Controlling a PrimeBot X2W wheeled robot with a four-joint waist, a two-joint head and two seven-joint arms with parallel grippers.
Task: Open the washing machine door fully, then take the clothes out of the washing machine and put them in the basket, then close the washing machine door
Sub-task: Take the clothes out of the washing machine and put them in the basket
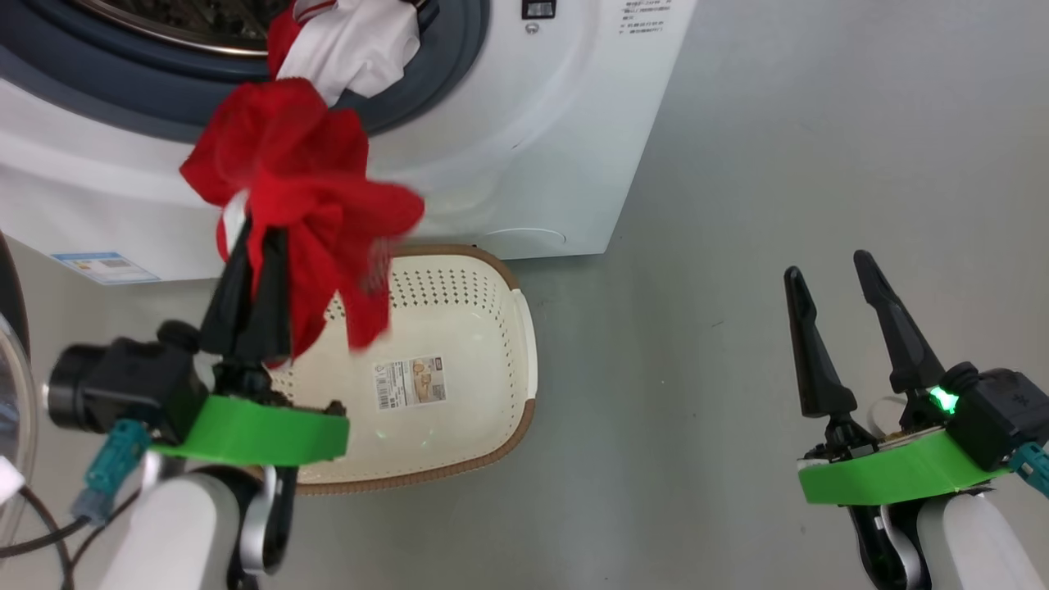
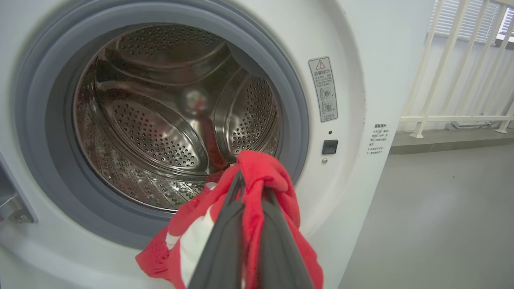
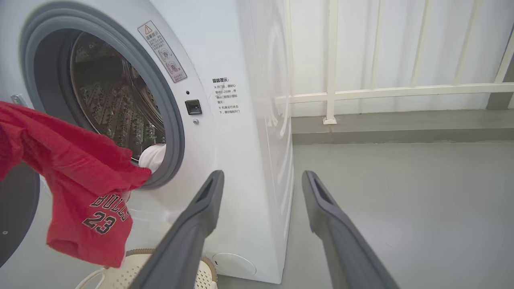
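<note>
The washing machine (image 1: 524, 156) stands at the top of the head view, its steel drum (image 2: 176, 116) exposed. Its door (image 1: 15, 393) is swung out at the far left edge. My left gripper (image 1: 254, 242) is shut on a red jersey (image 1: 303, 197) printed "BULLS 23" (image 3: 80, 188), which hangs from the fingers above the far-left part of the cream basket (image 1: 492, 328). More clothes, white and red (image 1: 352, 45), spill over the grey gasket. Over bare floor at the lower right, my right gripper (image 1: 828, 269) is open and holds nothing.
The basket sits on the grey floor (image 1: 778, 164) right in front of the machine. A white railing (image 3: 333, 92) and a low kerb run behind the machine on its right side. Cables hang from my left wrist (image 1: 49, 533).
</note>
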